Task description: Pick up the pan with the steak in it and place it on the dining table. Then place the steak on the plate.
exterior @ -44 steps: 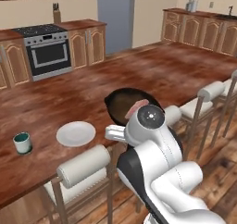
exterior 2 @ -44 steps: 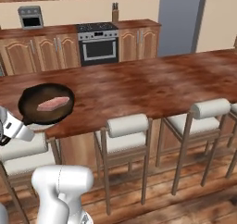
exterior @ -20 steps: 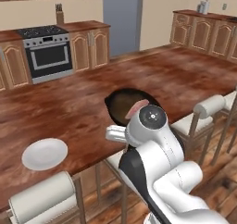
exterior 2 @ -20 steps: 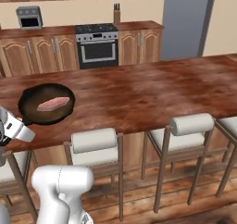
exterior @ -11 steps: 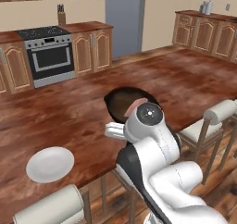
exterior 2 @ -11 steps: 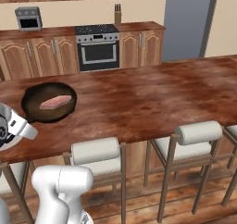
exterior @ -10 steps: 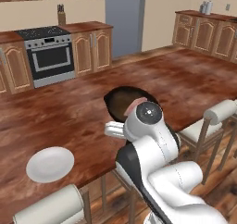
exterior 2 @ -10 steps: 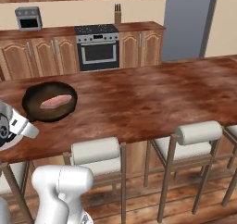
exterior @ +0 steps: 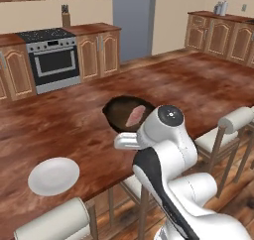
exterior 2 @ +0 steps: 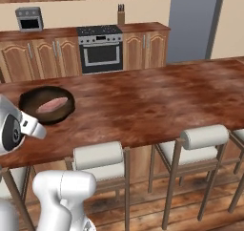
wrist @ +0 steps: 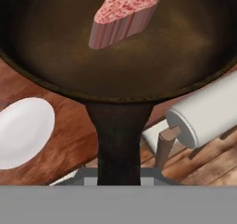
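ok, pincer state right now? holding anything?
Pincer: shut on the pan by its handle, with the steak lying in it.

Surface (exterior 2: 157,101) wide and bare right of pan (exterior 2: 46,104); free passage there toward far edge. Pan over near-left part of surface, steak (exterior 2: 52,104) inside. Plate (exterior: 53,175) near front edge, well apart from pan, bare wood between them. Stools (exterior 2: 97,157) line near edge, padded backs (exterior 2: 206,136) rising above rim; block low approach from front. Stove (exterior 2: 101,47) and cabinets (exterior 2: 43,53) beyond open floor aisle, well apart from surface.
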